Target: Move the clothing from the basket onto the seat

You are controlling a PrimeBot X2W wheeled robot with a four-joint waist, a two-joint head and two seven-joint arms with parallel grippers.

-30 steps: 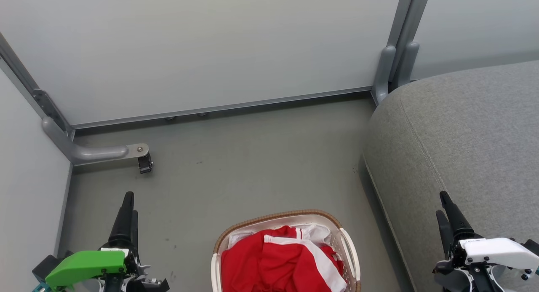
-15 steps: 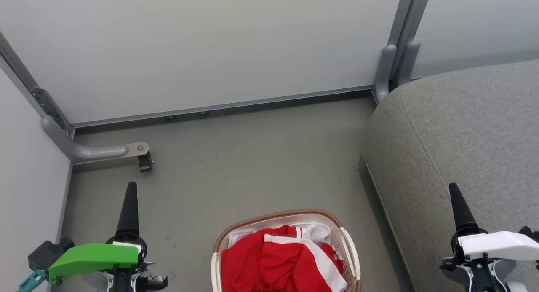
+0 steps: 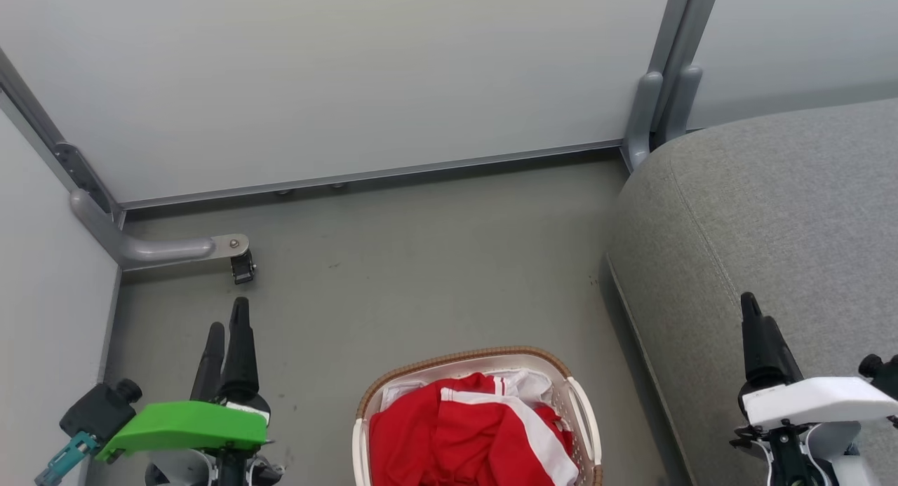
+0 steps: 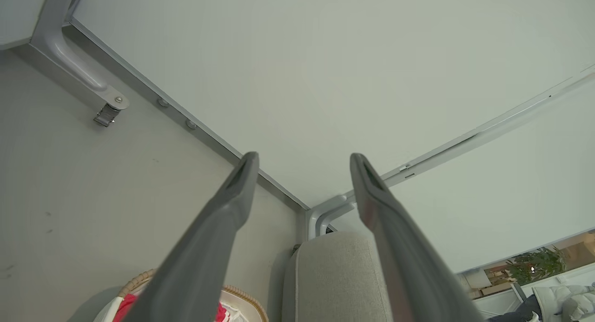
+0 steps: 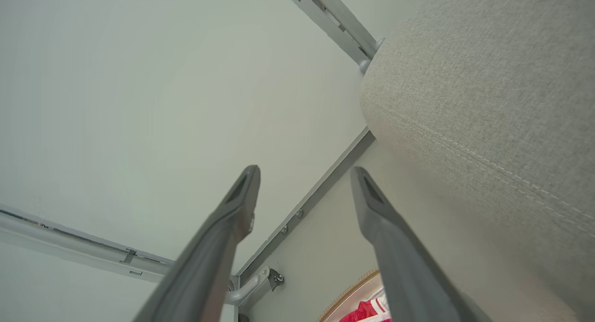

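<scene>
On the floor [image 3: 421, 275] beside the sofa [image 3: 772, 205], clothing [image 3: 449, 437] heaped in the basket [image 3: 463, 358]

At the bottom middle of the head view, red clothing with white bands fills the white basket with its brown woven rim. A white liner [image 3: 523, 384] shows behind it. The grey sofa stands just to the basket's right. The left gripper [image 3: 229, 314] hangs over bare floor, the right gripper [image 3: 758, 309] over the sofa. Both have their jaws spread wide and hold nothing. A small white label on the left gripper is too small to read
</scene>
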